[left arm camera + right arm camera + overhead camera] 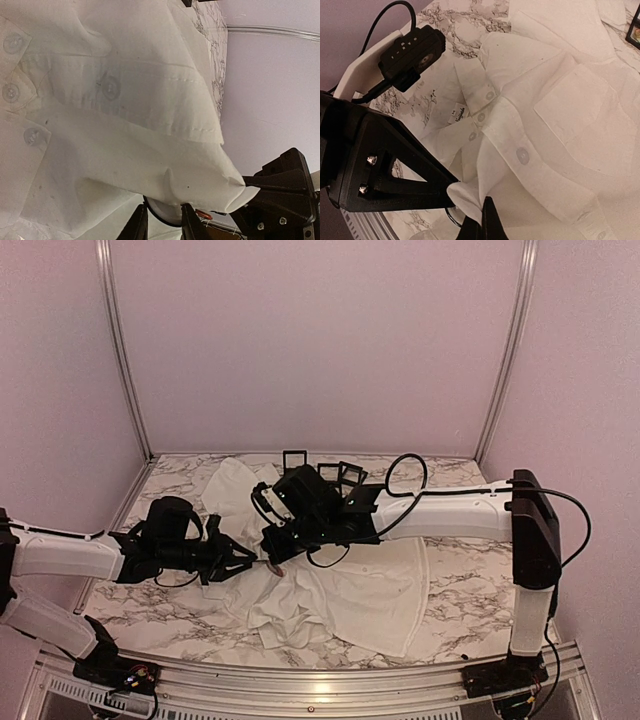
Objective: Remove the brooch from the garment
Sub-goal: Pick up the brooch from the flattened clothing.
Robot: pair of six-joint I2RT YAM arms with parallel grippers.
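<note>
The left end effector [164, 221] is closest. Its two fingers rise from the bottom edge of the left wrist view, narrowed to either side of a round, dark-rimmed piece under the cloth that I take for the brooch [159, 213]. Whether they squeeze it I cannot tell. At lower right, the right end effector [250, 189] is closed on a point of the shirt [125, 100], holding a fold up off the brooch. The rest of the shirt lies crumpled mid-frame on the worktop [470, 590].

The step in hand looks like taking hold of the brooch. Next calls for a firm grip on it and a pull away while the right holds the cloth back; thin cloth may drag along.

The pocket [580, 105], right of centre in the right wrist view, lies flat with nothing showing. Small black trays [295, 460] stand upper middle at the worktop's far edge; their contents are too small to tell.
</note>
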